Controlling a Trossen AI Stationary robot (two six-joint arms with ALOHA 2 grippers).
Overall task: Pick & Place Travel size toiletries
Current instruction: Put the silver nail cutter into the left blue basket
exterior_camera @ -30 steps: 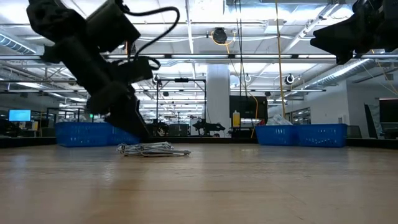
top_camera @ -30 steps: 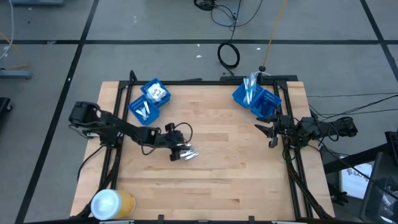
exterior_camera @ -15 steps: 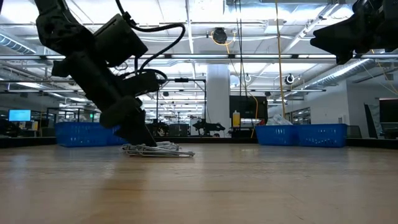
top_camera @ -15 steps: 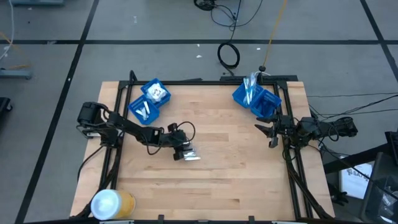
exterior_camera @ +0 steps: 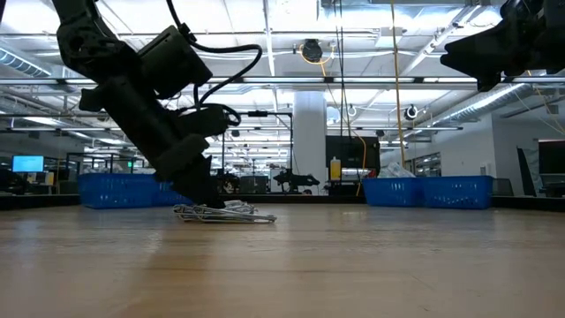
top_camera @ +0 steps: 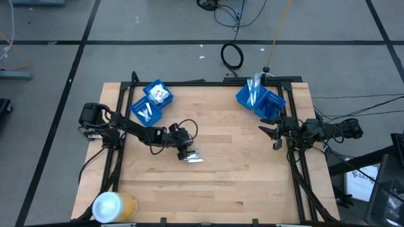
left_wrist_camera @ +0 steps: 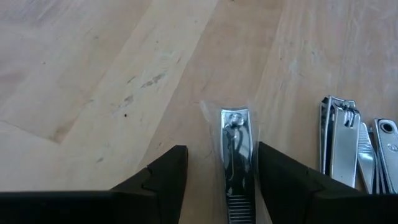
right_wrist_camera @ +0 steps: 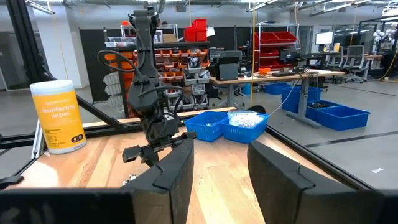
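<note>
Between the fingers of your left tool: a silver nail clipper (left_wrist_camera: 237, 163) in a clear wrapper lies flat on the table (left_wrist_camera: 93, 74), one dark finger on each side of it, neither seen pressing on it.
Clipper pile: you see more silver clippers (left_wrist_camera: 348, 149) just beside the first one; from above they read as one small shiny cluster (top_camera: 193, 157) near the middle of the table (top_camera: 233, 183), left of centre.
Left tool (top_camera: 187, 154): spread, low over the pile, fingers (left_wrist_camera: 163, 180) straddling the wrapped clipper and holding nothing. From table height you see it (exterior_camera: 201, 200) reaching down onto the cluster (exterior_camera: 225, 212).
Left bins: two blue bins (top_camera: 150, 103) sit at the far left of the table, well apart from the pile, with pale items inside.
Right bins: two more blue bins (top_camera: 260, 98) sit at the far right corner, one holding clear-wrapped items.
Right tool (top_camera: 273, 133): waits at the right edge of the table, near the right bins, raised; its fingers (right_wrist_camera: 176, 171) stand apart with nothing between them.
Wipes canister: a yellow-and-white canister (top_camera: 113, 205) stands at the near left corner; your right wrist camera shows it (right_wrist_camera: 57, 116) upright.
</note>
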